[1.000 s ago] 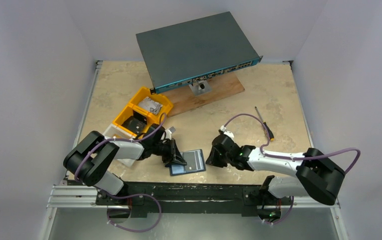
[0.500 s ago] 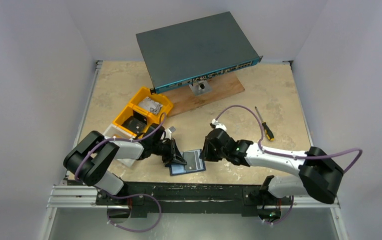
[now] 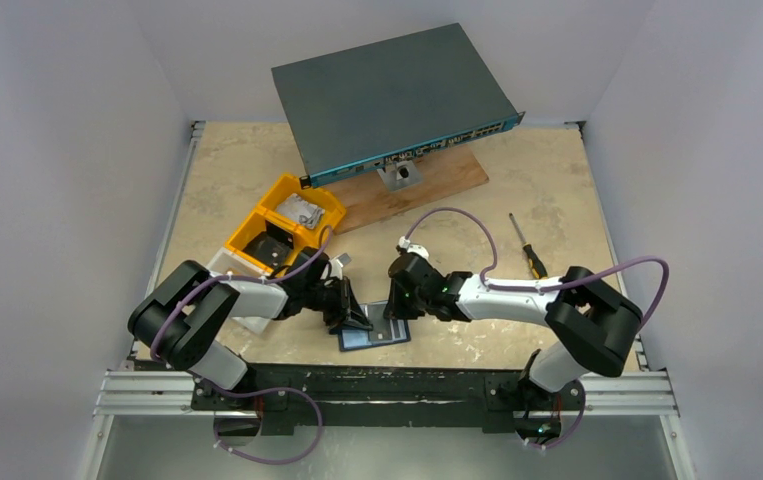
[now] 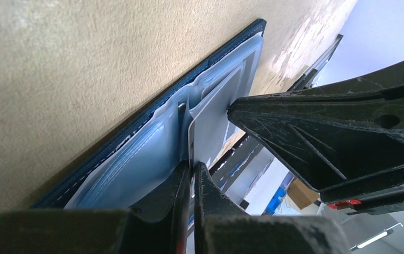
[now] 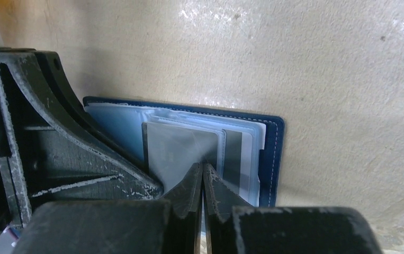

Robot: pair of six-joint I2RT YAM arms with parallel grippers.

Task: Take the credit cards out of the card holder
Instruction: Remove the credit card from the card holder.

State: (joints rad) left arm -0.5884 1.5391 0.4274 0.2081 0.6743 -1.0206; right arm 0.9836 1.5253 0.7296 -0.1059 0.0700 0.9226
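The navy card holder [image 3: 379, 337] lies open on the table near the front edge, with its pale clear sleeves facing up. My left gripper [image 3: 354, 317] is at its left side. In the left wrist view it [image 4: 193, 166] is shut on the thin edge of a grey credit card [image 4: 213, 121] that stands up from the holder [image 4: 136, 123]. My right gripper [image 3: 394, 305] is shut. In the right wrist view its tip [image 5: 203, 168] rests against the face of that card [image 5: 176, 145] over the holder [image 5: 276, 159]. Other cards are visible in the sleeves.
Yellow bins [image 3: 282, 230] stand just behind my left arm. A grey network switch [image 3: 392, 95] rests on a wooden board [image 3: 427, 185] at the back. A screwdriver [image 3: 529, 248] lies to the right, behind my right arm.
My right gripper has moved left from beside the holder onto it, and its tip now touches the card. The left gripper and the holder have stayed put.
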